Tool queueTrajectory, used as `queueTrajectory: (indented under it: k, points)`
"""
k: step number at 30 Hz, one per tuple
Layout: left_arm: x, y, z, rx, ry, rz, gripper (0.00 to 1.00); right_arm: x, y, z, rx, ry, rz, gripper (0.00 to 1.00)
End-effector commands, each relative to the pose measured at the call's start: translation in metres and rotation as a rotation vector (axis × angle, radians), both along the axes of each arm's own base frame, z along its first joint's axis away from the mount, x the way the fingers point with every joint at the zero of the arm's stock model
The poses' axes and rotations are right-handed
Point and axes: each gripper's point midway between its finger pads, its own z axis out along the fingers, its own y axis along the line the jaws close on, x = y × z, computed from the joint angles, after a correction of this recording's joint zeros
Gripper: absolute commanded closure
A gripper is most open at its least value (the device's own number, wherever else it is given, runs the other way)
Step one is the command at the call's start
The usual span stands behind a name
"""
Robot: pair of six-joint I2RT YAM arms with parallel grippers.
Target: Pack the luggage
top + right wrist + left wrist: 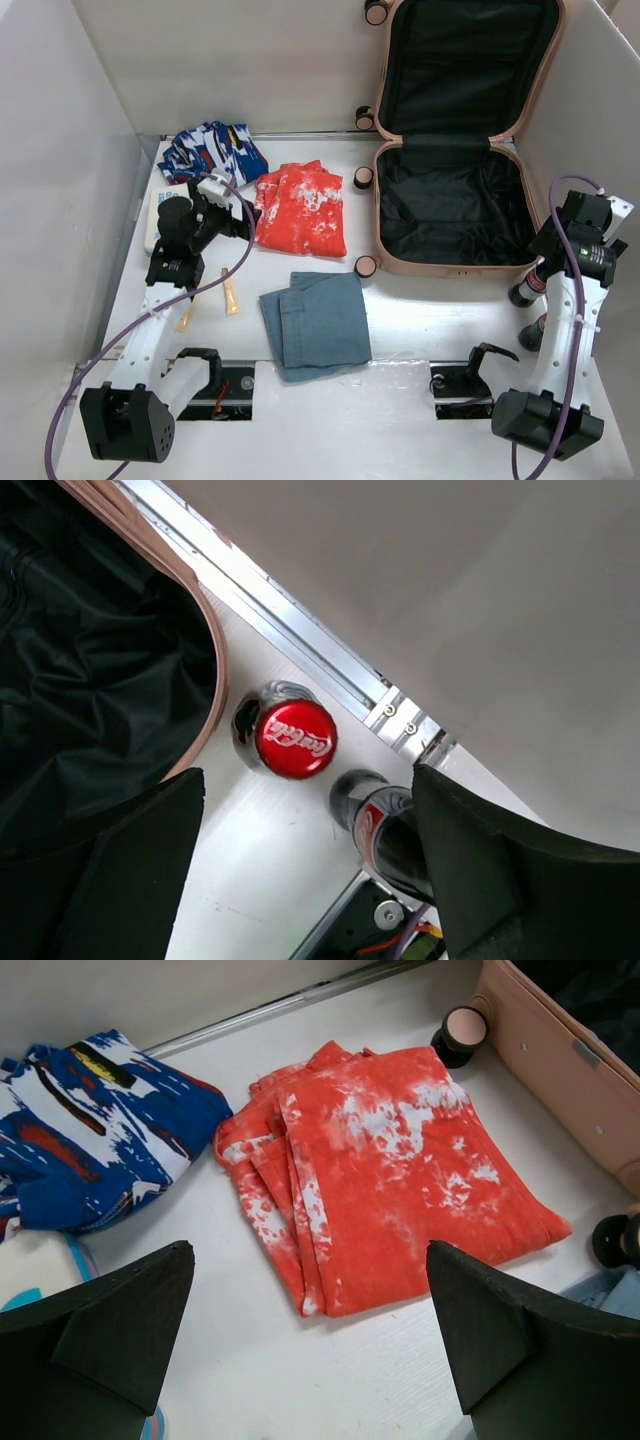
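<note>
While the large peach-pink hard-shell suitcase (455,266) lies open at the far right with nothing on its black lining, packing looks not yet begun. The left gripper (310,1260) hovers, fingers spread and empty, over the folded red-and-white tie-dye garment (400,1190) just left of the case. The next move likely calls for descending and pinching its folds. The right gripper (308,780), likewise spread, hangs above two dark cola bottles (295,738) beside the case's near right corner.

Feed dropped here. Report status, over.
Left claw open, at orange shirt. Right claw open, by cola bottles. Luggage open, empty. Nothing blocking its opening.
</note>
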Motion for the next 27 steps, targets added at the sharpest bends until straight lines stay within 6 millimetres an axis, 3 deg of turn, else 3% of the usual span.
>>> queueTrajectory:
  k: [1, 6, 18, 27]
  points:
    - [-0.008, -0.012, 0.027, -0.037, -0.047, -0.064, 0.00, 0.015, -0.007, 0.007, -0.029, -0.074, -0.003, 0.13]
    - [-0.010, -0.014, 0.025, -0.060, -0.026, -0.069, 0.00, 0.019, -0.007, -0.001, -0.025, -0.086, 0.006, 0.14]
    - [-0.008, -0.011, 0.027, -0.048, -0.031, -0.051, 0.00, 0.021, -0.011, -0.017, -0.057, -0.105, 0.007, 0.33]
    - [-0.009, -0.011, 0.025, -0.048, -0.022, -0.050, 0.00, 0.028, -0.017, -0.012, -0.102, -0.121, 0.021, 0.33]
